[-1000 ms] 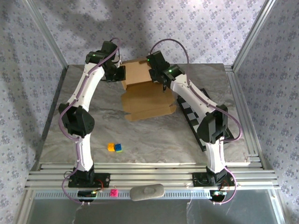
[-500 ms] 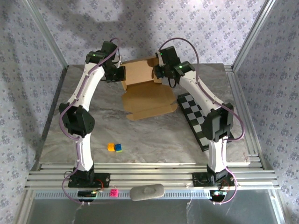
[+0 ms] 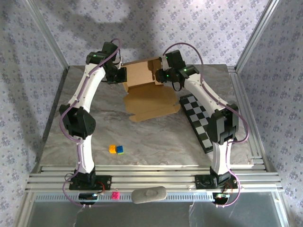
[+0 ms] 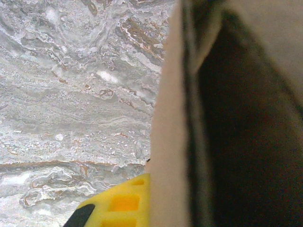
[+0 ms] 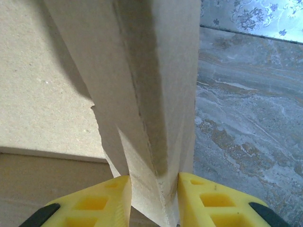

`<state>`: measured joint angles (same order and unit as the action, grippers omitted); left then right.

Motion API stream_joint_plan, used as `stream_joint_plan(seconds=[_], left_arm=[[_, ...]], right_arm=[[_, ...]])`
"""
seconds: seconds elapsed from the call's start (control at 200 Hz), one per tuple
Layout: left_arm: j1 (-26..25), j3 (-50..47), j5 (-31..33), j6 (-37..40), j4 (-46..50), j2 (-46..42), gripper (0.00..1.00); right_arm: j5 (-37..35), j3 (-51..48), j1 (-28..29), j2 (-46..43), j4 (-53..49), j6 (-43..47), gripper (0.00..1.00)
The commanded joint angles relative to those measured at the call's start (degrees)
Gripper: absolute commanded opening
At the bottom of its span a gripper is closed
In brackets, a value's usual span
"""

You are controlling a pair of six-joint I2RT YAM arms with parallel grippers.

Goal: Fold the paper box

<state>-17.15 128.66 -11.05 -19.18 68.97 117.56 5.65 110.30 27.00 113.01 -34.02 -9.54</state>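
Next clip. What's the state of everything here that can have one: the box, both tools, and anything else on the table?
paper box: partly folded, rear part raised, front panel hanging down.
left tool: shut on the box's left wall.
right tool: jaws astride the box's right wall; gripping or not, cannot tell.
checkerboard: lying flat.
two small blocks: side by side, untouched.

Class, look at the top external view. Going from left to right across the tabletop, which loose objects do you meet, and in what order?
yellow cube → blue-green cube → paper box → checkerboard
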Motion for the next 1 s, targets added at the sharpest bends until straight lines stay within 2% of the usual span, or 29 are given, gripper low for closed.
stream_joint_plan(seconds=[0.0,0.22,0.335,0.51,0.725,0.855,0.994], left_arm=[[-0.21,3.44,-6.16,-2.13,-4.81,-1.32,0.0],[-0.34,3.09,-6.97,-1.92,-5.25,-1.76,0.0],[-0.39,2.91,-7.1,-2.0,-5.67,-2.07,0.0],[-0.43,2.89,-6.53,-2.26,-4.86,-2.16,0.0],[-0.78,3.09,-5.74,-3.26,-4.46,-1.98,0.0],[-0.87,3.59,-6.13,-3.24,-4.21,-1.54,0.0],[-0.62,4.14,-6.93,-3.3,-3.74,-1.19,0.0]], right_arm=[[4.18,-1.92,0.32,-1.04,-1.22,-0.04,0.34],[3.72,1.38,-0.03,0.94,-2.1,0.39,0.33],[-0.68,4.58,0.32,3.51,-4.43,-0.2,0.21],[-13.92,8.17,2.6,5.29,-7.73,-0.27,0.0],[-33.12,9.74,6.77,5.64,-10.3,-0.21,0.0],[-27.2,9.19,6.53,5.23,-9.41,-0.47,0.0],[-14.4,7.56,3.95,3.59,-6.72,-0.11,0.14]])
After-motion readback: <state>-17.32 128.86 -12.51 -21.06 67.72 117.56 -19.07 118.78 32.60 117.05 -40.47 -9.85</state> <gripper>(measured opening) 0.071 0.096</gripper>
